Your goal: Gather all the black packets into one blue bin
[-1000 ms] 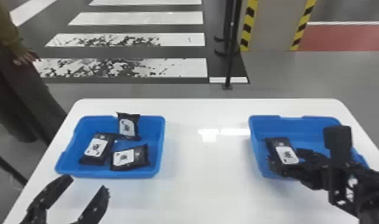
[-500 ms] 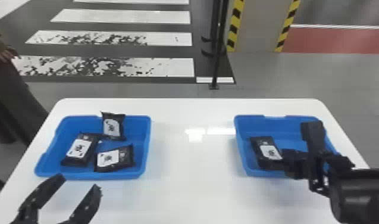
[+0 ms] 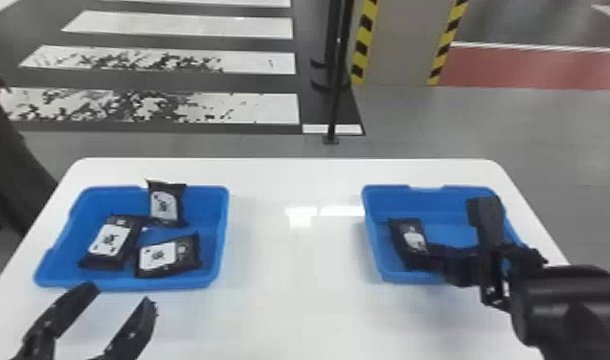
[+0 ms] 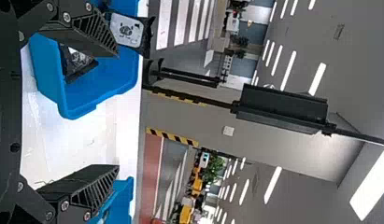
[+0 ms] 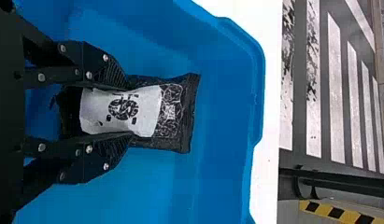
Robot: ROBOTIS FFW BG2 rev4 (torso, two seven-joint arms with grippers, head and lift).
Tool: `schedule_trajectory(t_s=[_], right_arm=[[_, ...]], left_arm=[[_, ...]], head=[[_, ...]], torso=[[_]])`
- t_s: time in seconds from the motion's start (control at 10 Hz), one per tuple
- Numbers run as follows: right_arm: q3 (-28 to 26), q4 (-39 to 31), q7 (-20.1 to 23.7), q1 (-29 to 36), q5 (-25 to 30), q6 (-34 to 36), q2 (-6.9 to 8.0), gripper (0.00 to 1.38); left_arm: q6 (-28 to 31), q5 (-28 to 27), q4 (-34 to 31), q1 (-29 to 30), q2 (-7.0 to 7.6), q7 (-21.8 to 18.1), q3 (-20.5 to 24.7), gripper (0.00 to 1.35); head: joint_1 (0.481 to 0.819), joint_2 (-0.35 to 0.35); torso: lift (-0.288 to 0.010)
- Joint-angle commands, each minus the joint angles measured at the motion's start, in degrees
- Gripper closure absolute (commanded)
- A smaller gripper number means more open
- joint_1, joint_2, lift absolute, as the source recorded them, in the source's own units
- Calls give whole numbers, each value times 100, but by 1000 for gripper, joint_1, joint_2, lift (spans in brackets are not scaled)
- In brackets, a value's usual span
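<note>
In the head view, three black packets, among them one (image 3: 162,256) at the front, lie in the left blue bin (image 3: 221,210); the rear packet (image 3: 165,203) leans on its back wall. My left gripper (image 3: 114,297) stands open in front of that bin; the left wrist view shows the gripper (image 4: 116,112) with nothing between its fingers. In the right blue bin (image 3: 371,253) is another black packet (image 3: 406,241), with my right gripper (image 3: 430,258) at it. The right wrist view has this gripper (image 5: 126,112) shut on the packet (image 5: 173,112), one finger along each long side.
A white table (image 3: 289,306) carries both bins, with a wide gap between them. Beyond its back edge stands a thin black post (image 3: 337,95). A person is at the far left, off the table.
The head view has shifted, so bins and table sit further left in it. The right forearm has swung lower beside the right bin, while its gripper stays at the packet. The left gripper remains open.
</note>
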Motion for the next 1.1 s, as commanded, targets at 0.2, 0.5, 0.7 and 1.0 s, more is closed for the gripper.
schedule_trajectory(t_s=[0.2,0.5,0.7,1.0], right_arm=[[-208,-24,-33,97,0,-718,53,1276],[-528,-1374,-121,702,149,-971,185,1276],[-322,-2359,-121,1222,103,-1041,229,1276],[569,-2949,-104,1658,-411,-1168,194,1276]], left_arm=[[-14,99,2,-81,64,-18,-79,194],[71,499,2,-264,214,-97,-239,196],[661,1036,2,-559,354,-203,-422,196],[1843,1573,2,-1304,697,-510,-879,196]], head=[[695,-85],[695,-118],[695,-129],[695,-86]], torso=[[-110],[-110],[-110],[-110]])
